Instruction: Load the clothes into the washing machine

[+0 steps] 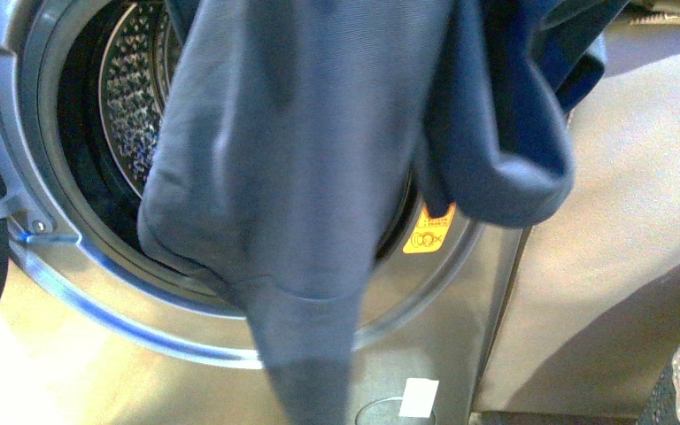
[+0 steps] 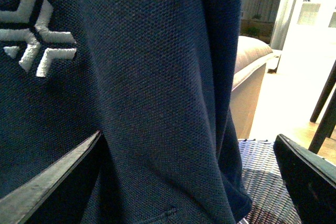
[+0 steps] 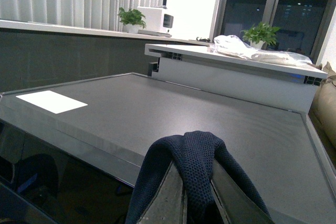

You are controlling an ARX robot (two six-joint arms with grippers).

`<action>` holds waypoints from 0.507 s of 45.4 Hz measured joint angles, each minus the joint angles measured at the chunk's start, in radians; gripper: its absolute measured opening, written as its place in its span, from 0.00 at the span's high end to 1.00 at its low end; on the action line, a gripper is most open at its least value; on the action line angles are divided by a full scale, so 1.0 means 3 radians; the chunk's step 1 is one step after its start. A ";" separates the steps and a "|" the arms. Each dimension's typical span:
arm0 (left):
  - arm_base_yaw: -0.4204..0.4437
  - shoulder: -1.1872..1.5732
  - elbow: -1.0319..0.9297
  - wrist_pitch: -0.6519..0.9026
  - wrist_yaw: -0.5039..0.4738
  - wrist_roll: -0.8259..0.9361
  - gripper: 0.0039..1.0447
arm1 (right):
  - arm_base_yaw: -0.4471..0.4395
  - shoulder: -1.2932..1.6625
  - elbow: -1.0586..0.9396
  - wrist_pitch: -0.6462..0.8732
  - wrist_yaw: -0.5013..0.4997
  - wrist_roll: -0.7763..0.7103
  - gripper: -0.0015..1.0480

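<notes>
In the front view the clothes (image 1: 292, 159) hang before the washing machine (image 1: 487, 301), covering the middle and right of its open porthole. Only the left part of the perforated drum (image 1: 133, 97) shows. The top of the clothes is cut off by the frame, so what holds them cannot be made out there. At the porthole's lower right rim a yellow sticker (image 1: 428, 232) peeks out from behind the fabric, its print too blurred to read. A small white label (image 1: 419, 397) lower on the front panel is likewise illegible. Only the left wrist view shows a white embroidered emblem (image 2: 37, 32) of angular strokes on the navy knit. There the left gripper (image 2: 188, 136) has its fingers spread wide, with the fabric hanging against one of them. Only the right wrist view shows the right gripper (image 3: 197, 163) clamped on a fold of the knit, just off the front edge of the machine's flat top. A pale rectangle (image 3: 51, 101) lies near one corner of that top; whether it is a label or a patch of light I cannot tell.
</notes>
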 joint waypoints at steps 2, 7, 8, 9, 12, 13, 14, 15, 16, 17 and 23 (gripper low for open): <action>-0.0048 0.0027 0.0039 0.0000 -0.0058 -0.0005 0.06 | 0.0000 0.0001 0.0000 0.0000 0.0001 0.0001 0.96; -0.0172 0.0102 0.0135 -0.0005 -0.0319 -0.0047 0.06 | 0.0000 0.0000 0.0000 0.0000 0.0001 0.0001 0.96; -0.0193 0.0113 0.0145 -0.0005 -0.0365 -0.0055 0.06 | 0.0000 0.0000 0.0000 0.0000 0.0001 0.0000 0.96; -0.0215 0.0123 0.0156 -0.0006 -0.0415 -0.0056 0.06 | 0.0000 0.0000 0.0000 0.0000 0.0001 0.0000 0.96; -0.0277 0.0153 0.0191 -0.0034 -0.0567 -0.0081 0.06 | 0.0000 0.0001 0.0000 0.0000 0.0003 0.0000 0.96; -0.0299 0.0164 0.0206 -0.0060 -0.0628 -0.0079 0.06 | 0.0000 0.0001 0.0000 0.0000 0.0003 0.0000 0.96; -0.0334 0.0178 0.0235 -0.0113 -0.0741 -0.0058 0.06 | 0.0000 0.0001 0.0000 0.0000 0.0003 0.0001 0.96; -0.0369 0.0195 0.0268 -0.0179 -0.0877 -0.0045 0.06 | 0.0000 0.0000 0.0000 0.0000 0.0003 0.0000 0.96; -0.0408 0.0214 0.0296 -0.0247 -0.1015 0.0004 0.06 | 0.0000 0.0000 0.0000 0.0000 0.0003 0.0000 0.96; -0.0437 0.0226 0.0310 -0.0282 -0.1120 0.0052 0.06 | 0.0000 0.0001 0.0000 0.0000 0.0003 0.0001 0.96; -0.0613 0.0289 0.0340 -0.0448 -0.1743 0.0379 0.06 | 0.0000 0.0001 0.0000 0.0000 0.0003 0.0000 0.96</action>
